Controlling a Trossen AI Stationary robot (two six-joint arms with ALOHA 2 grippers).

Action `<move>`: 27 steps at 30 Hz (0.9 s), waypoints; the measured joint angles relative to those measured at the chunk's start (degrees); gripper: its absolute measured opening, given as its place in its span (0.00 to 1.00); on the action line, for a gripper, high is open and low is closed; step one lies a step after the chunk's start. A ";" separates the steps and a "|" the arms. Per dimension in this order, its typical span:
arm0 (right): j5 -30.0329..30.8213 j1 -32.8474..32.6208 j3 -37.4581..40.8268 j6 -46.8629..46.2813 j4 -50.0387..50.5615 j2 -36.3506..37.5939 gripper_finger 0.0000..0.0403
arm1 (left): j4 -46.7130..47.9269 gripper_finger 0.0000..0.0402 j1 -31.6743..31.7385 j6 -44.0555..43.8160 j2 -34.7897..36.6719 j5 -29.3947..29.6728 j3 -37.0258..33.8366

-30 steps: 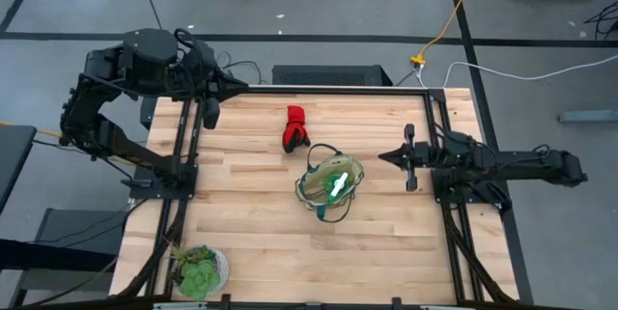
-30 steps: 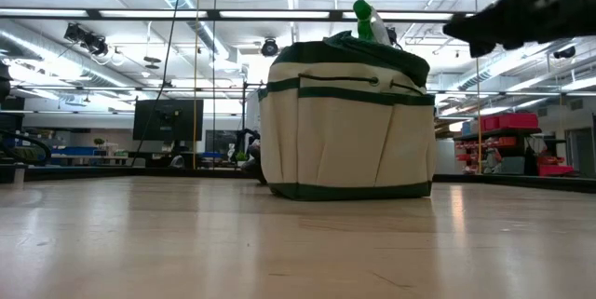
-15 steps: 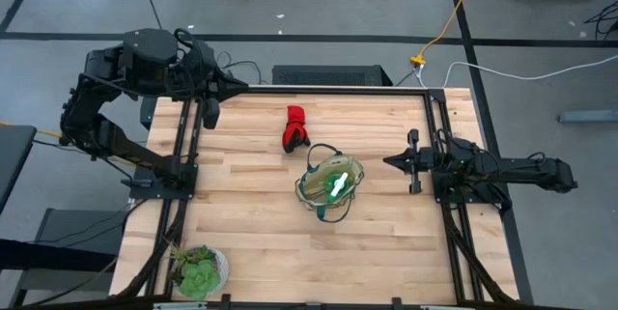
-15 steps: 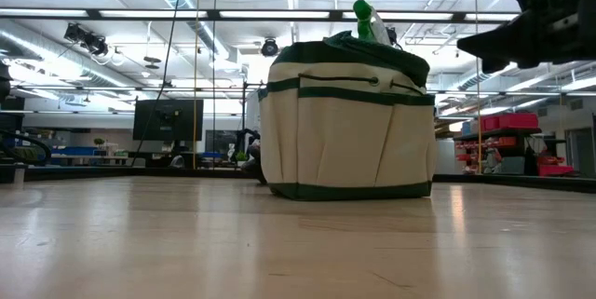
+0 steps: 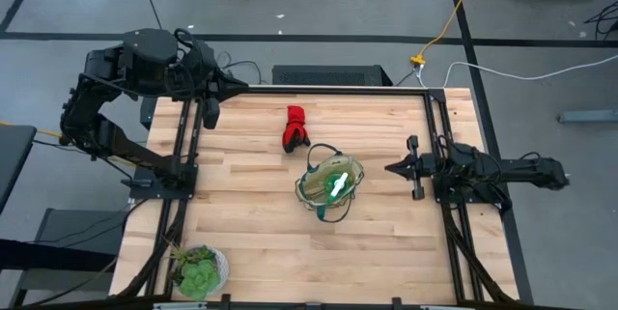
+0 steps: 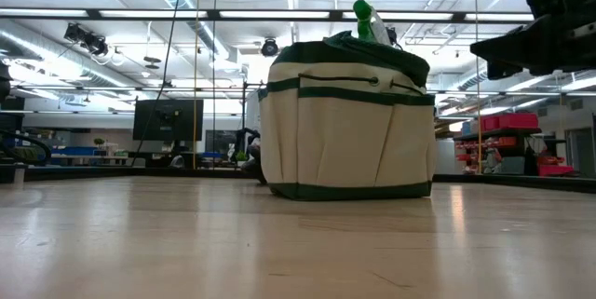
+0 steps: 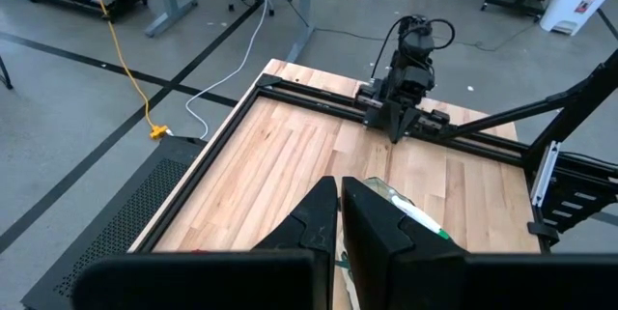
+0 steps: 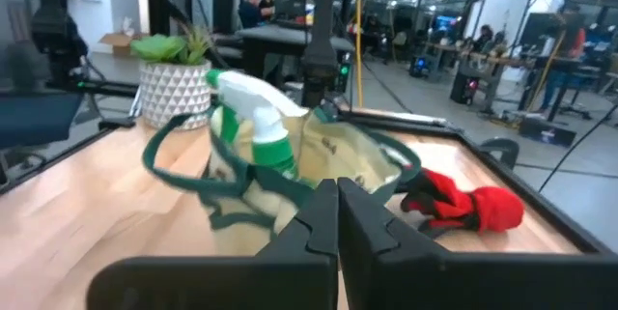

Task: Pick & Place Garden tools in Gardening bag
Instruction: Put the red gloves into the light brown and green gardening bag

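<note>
Red-and-black glove bundle lies on the wooden desk just beside the tan, green-rimmed round fabric bag, likely soft, light, best pinched mid-bundle; left gripper and right gripper fingers pressed together, empty.

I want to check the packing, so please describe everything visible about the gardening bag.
The bag is small, round and soft, of beige fabric with a dark green rim, base band and looped green handles, and outer pockets. It stands upright and open near the middle of the wooden table. A green spray bottle with a white nozzle sticks out of the top. The red glove bundle lies on the table near it; whether they touch cannot be told. Neither tool touches it.
</note>
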State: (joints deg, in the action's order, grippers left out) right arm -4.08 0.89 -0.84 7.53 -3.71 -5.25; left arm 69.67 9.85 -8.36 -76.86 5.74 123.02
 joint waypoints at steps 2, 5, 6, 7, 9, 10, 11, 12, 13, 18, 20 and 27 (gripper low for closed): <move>0.00 -0.39 0.00 -0.01 2.21 0.73 0.00 | -0.02 0.06 -0.02 -0.02 0.00 0.00 0.00; 0.04 -0.66 0.00 0.06 2.59 1.17 0.00 | -0.02 0.06 -0.02 0.00 0.00 0.00 0.00; 0.04 -0.66 0.00 0.20 2.61 1.31 0.00 | -0.01 0.06 0.00 -0.01 0.00 0.00 0.00; 0.05 -0.66 0.00 0.22 2.54 1.32 0.00 | 0.00 0.06 -0.01 0.00 0.00 0.00 0.00; 0.09 -0.66 0.00 0.31 2.62 1.30 0.00 | -0.01 0.06 -0.01 -0.01 0.00 -0.01 0.00; 0.09 -0.66 0.00 0.39 2.62 1.28 0.00 | 0.00 0.06 -0.01 -0.02 0.00 -0.01 0.00; 0.14 -0.62 0.00 0.43 2.60 1.28 0.00 | -0.02 0.06 0.00 -0.02 0.00 -0.02 0.00; 0.17 -0.59 0.00 0.42 2.60 1.25 0.00 | 0.00 0.06 0.00 -0.02 0.00 0.00 0.00; 0.18 -0.59 0.00 0.43 2.59 1.18 0.00 | -0.02 0.06 0.00 0.00 0.00 0.00 0.00; 0.19 -0.59 0.00 0.44 2.58 1.08 0.00 | -0.01 0.06 0.00 -0.02 0.00 0.00 0.00; 0.17 -0.59 0.00 0.44 2.58 1.08 0.00 | 0.00 0.06 0.00 0.00 0.00 0.00 0.00; 0.19 -0.59 -0.02 0.44 2.58 1.08 0.00 | 0.00 0.06 -0.01 -0.02 0.00 0.00 0.00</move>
State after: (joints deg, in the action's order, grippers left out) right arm -3.88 0.30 -0.86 7.97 -1.13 -4.16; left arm 69.67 9.84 -8.38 -76.86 5.74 123.02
